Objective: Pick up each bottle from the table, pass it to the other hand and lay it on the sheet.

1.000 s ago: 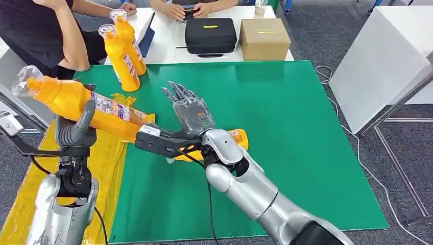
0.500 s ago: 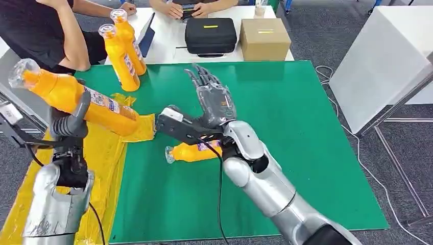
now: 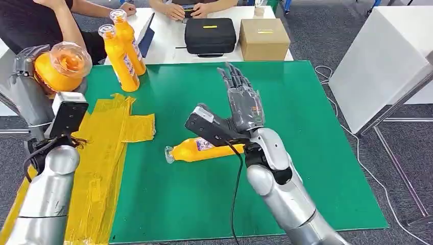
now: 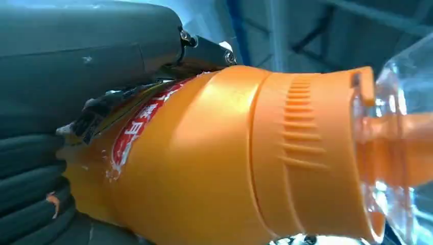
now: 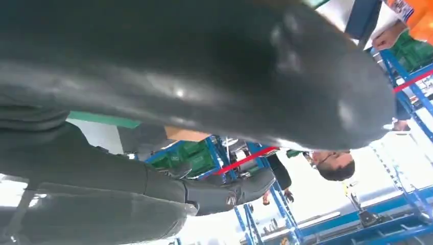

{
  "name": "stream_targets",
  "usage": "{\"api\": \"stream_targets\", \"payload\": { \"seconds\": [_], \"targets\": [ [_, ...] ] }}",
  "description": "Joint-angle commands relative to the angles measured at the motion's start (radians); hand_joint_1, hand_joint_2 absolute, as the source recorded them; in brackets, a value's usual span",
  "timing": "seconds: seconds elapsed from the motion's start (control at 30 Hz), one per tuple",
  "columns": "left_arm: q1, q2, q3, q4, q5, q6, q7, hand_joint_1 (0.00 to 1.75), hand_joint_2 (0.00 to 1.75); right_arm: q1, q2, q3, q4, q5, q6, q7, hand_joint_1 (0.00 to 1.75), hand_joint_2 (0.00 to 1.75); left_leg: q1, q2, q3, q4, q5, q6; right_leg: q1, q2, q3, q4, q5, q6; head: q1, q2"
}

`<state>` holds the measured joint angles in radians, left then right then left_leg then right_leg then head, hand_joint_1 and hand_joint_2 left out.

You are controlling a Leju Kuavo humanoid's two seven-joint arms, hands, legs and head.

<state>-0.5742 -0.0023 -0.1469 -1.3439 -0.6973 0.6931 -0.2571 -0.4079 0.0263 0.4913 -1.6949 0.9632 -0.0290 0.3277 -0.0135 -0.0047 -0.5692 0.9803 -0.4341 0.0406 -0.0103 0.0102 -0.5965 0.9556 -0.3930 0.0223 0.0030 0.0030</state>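
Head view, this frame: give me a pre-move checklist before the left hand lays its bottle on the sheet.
1. Left hand grips the held bottle: ok.
2. Right hand holds nothing, fingers apart: ok.
3. Yellow sheet bare under the left arm: ok.
4. Sheet lying flat: not ok, crumpled near the green mat.
5. Lying bottle off the sheet: ok.
6. Two standing bottles apart from the sheet: ok.

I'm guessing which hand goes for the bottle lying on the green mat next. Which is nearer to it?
Right. The right hand hovers open just above and beyond the lying bottle; the left hand is off past the yellow sheet, gripping another bottle.
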Motion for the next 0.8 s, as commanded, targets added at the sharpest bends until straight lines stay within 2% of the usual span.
{"api": "stream_targets", "payload": {
  "seconds": [0.03,0.13,0.3,0.6,0.63,0.67,0.7,0.8],
  "targets": [
    [-0.047,0.021,-0.035,0.062,0.008,0.005,0.002,1.75,1.75,-0.012,-0.02,-0.02,-0.007,-0.003,0.011,-0.003,0.0,0.0,0.001,-0.001,0.001,0.0,-0.001,-0.002,0.001,-0.002,0.002,0.0,-0.001,-0.001,0.0,0.0],
    [-0.037,0.007,-0.013,0.109,-0.198,0.005,0.015,1.75,1.75,-0.012,-0.015,-0.023,-0.005,-0.002,0.014,-0.011,0.0,0.0,0.001,-0.001,0.002,0.0,-0.001,-0.002,0.001,-0.002,0.003,0.0,-0.001,-0.001,0.0,0.0],
    [-0.025,-0.014,0.038,0.231,-0.351,0.005,-0.024,1.75,1.75,-0.001,-0.012,-0.031,-0.028,0.0,0.032,-0.013,0.0,0.0,0.001,-0.001,0.005,-0.001,-0.001,-0.003,0.001,-0.002,0.005,-0.001,-0.002,-0.001,0.0,0.0],
    [0.029,-0.031,0.009,0.416,-0.693,0.005,0.01,1.75,1.75,0.018,-0.011,-0.055,-0.079,0.005,0.084,-0.007,0.0,0.0,0.001,-0.001,0.005,-0.001,-0.001,-0.003,0.001,-0.002,0.005,-0.001,-0.002,-0.001,0.0,0.0],
    [0.047,-0.067,0.079,0.425,-0.745,0.005,-0.038,1.75,1.75,0.024,-0.017,-0.057,-0.087,0.008,0.094,-0.009,0.0,0.0,0.001,-0.001,0.007,-0.002,-0.002,-0.004,0.001,-0.003,0.008,-0.002,-0.003,-0.001,0.0,0.0],
    [0.047,-0.056,0.053,0.434,-0.759,0.005,-0.013,1.75,1.75,0.027,-0.019,-0.058,-0.091,0.009,0.094,-0.009,0.0,0.0,0.003,-0.006,-0.003,0.006,-0.002,-0.003,0.003,-0.007,0.0,0.003,-0.003,-0.001,0.0,0.0],
    [0.051,-0.051,0.042,0.438,-0.765,0.005,0.0,1.75,1.75,0.029,-0.022,-0.058,-0.092,0.01,0.095,-0.011,0.0,0.0,0.0,0.0,0.004,-0.001,-0.001,-0.002,0.0,-0.001,0.004,-0.001,-0.001,-0.001,-0.001,0.0],
    [0.074,-0.009,0.012,0.454,-0.785,0.005,0.078,1.75,1.75,0.013,-0.03,-0.045,-0.067,-0.001,0.101,-0.039,0.0,0.0,0.0,0.0,0.006,-0.001,-0.003,-0.003,0.001,-0.001,0.007,-0.001,-0.003,-0.001,-0.001,0.0]
  ]
}}
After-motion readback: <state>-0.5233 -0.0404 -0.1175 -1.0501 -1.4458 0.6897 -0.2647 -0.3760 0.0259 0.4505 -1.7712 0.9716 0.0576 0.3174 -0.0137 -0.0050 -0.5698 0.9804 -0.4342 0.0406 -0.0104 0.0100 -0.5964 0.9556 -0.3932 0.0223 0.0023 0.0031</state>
